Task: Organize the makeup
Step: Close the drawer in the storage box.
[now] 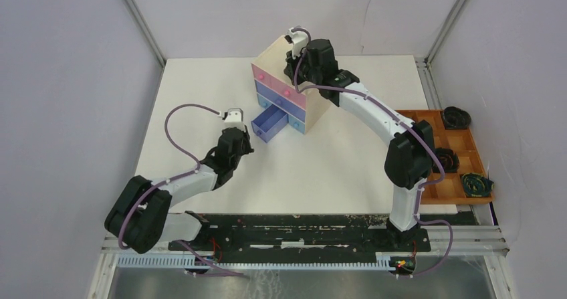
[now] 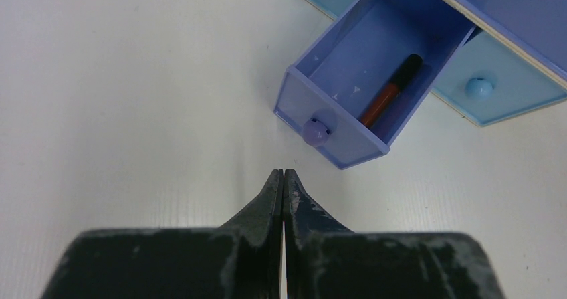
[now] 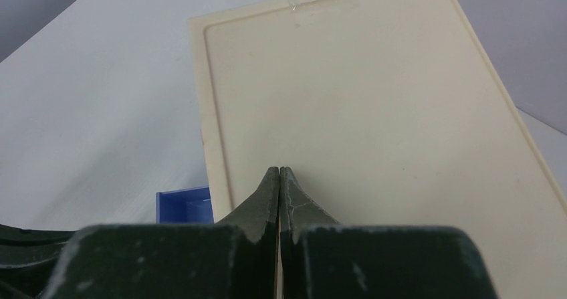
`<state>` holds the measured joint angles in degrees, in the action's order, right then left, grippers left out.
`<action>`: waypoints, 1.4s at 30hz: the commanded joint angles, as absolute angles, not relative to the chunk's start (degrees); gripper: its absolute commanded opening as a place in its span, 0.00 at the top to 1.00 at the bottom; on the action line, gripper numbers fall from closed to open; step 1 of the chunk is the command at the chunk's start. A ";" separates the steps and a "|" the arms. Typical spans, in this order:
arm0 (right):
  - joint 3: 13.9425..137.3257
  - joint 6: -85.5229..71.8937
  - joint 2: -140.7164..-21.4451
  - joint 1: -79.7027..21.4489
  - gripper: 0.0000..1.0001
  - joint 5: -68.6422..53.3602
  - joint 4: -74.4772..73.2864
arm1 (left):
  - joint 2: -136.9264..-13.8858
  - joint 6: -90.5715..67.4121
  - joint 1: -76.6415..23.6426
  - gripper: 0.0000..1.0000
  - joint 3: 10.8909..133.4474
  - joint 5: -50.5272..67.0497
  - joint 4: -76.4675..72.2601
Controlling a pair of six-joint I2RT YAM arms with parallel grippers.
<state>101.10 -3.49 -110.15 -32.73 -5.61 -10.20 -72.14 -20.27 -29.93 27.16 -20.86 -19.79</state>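
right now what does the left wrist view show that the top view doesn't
Only left wrist: a red-and-black tube lying inside the open drawer, and the left gripper shut. Only top: the right arm reaching over the box, and the tray of dark coils at the right. Both: the open purple drawer, pulled out over the white table.

The left arm [image 1: 180, 182] stretches from the near left toward the middle, and the left gripper [image 2: 281, 176] has its jaws pressed together. The right arm [image 1: 384, 122] arcs from the near right to the far middle, with the right gripper [image 3: 279, 172] likewise closed.
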 commanded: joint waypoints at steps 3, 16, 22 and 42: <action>97.90 -3.99 -109.08 -32.12 1.00 -6.57 -9.12 | -78.82 -22.68 -30.59 0.97 26.11 -19.37 -32.06; 94.40 -3.35 -109.86 -31.93 1.00 -10.28 -12.68 | -91.12 -21.89 -31.38 0.97 33.07 -18.04 -38.36; 92.02 -3.54 -109.73 -31.91 0.99 -12.07 -12.98 | -96.96 -21.66 -31.47 0.97 37.03 -17.39 -42.04; 88.47 -3.18 -109.95 -31.95 1.00 -15.62 -13.54 | -108.58 -15.20 -31.40 0.97 55.86 -17.78 -42.01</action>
